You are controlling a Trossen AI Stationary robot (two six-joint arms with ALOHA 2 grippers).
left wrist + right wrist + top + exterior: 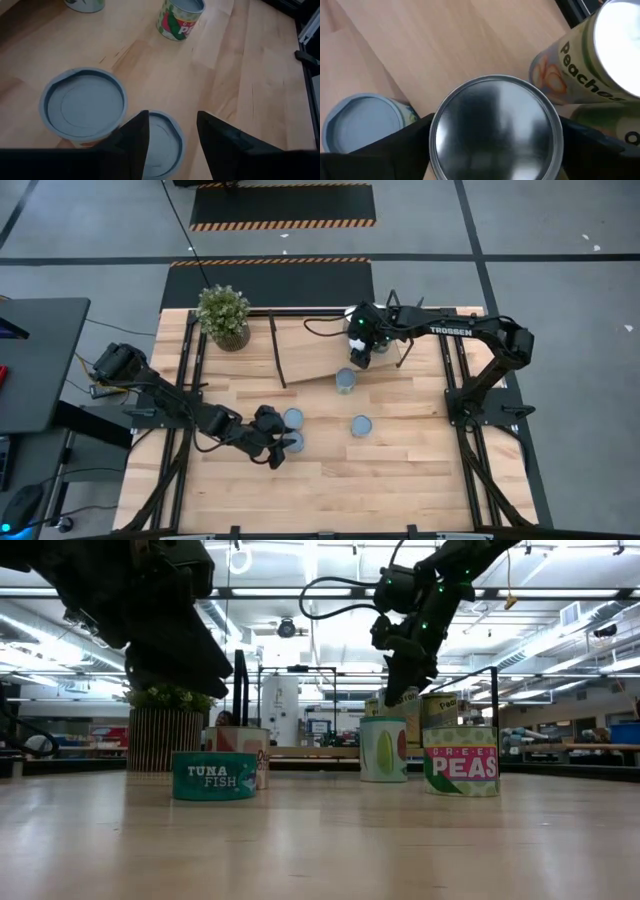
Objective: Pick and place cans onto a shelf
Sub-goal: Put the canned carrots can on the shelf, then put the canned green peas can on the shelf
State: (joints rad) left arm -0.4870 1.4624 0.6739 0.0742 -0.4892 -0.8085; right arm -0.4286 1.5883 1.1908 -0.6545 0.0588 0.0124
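Our right gripper (495, 150) clenched a silver-topped can (495, 131) beside the peaches can (590, 65); releasing carelessly, we judged, risked toppling both.

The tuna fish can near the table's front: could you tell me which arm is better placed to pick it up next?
Left, probably. The left gripper hovers open right over the tuna fish can, while the right gripper is away at the shelf.

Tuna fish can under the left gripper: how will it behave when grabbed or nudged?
The tuna fish can is squat and wider than tall, so it looks unlikely to tip. It looks like rigid metal, so it should not deform between the open fingers of the left gripper. Its smooth round wall may slip or twist in a loose pinch; a nudge would probably slide it.
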